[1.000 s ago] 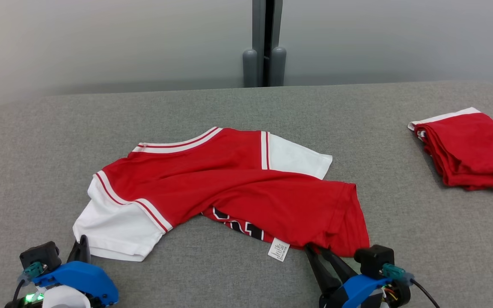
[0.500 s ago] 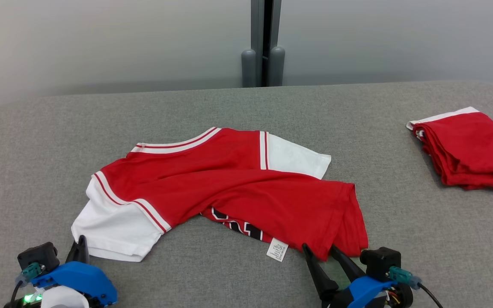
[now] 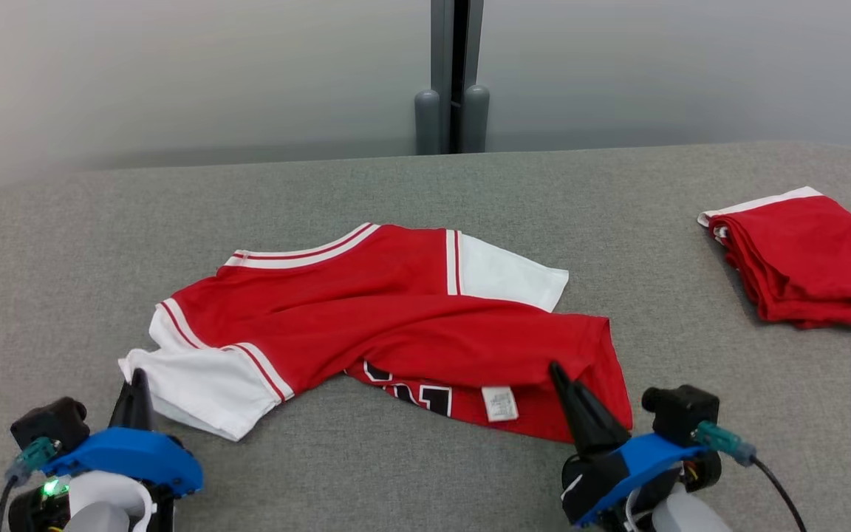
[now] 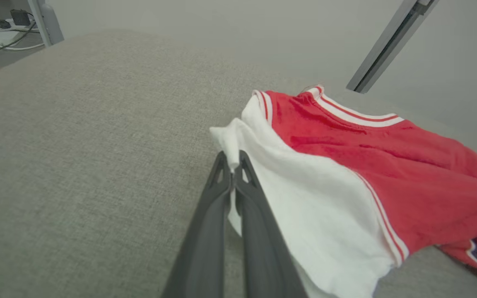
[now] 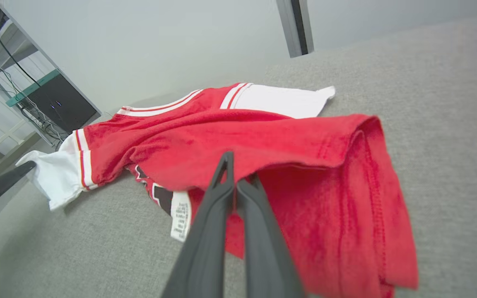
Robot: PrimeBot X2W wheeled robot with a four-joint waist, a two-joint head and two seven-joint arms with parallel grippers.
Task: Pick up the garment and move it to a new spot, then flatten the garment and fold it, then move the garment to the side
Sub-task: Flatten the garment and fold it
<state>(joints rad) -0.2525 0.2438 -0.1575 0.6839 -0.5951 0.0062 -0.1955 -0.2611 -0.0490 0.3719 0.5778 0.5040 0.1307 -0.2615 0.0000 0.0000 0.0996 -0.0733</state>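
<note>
Found a red garment [image 3: 396, 310] with white sleeves lying rumpled and only partly spread at the middle of the grey table [image 3: 425, 185], somewhat toward the near edge. Noted the striped neckline turned toward the far edge, the near sleeve [image 3: 204, 384] pointing to the near left corner, and the other sleeve pointing to the right. Noted dark lettering and a white label [image 3: 500, 403] exposed on an under layer at the near hem.

Found the left fingers [image 3: 135, 391] [image 4: 224, 169] pressed together on the outer corner of the near sleeve. Confirmed in the left wrist view: a tuft of white cloth caught between the tips and standing up past them.

Found the right fingers [image 3: 569, 395] [image 5: 224, 174] closed tight at the near hem, just right of the label, gripping the edge of the upper red layer. Noted that layer slightly raised over the one beneath in the right wrist view.

Recorded a folded red item [image 3: 802, 258] with a white edge at the right edge of the table, well apart from the garment. Recorded a grey post [image 3: 453, 74] behind the far edge, at centre
</note>
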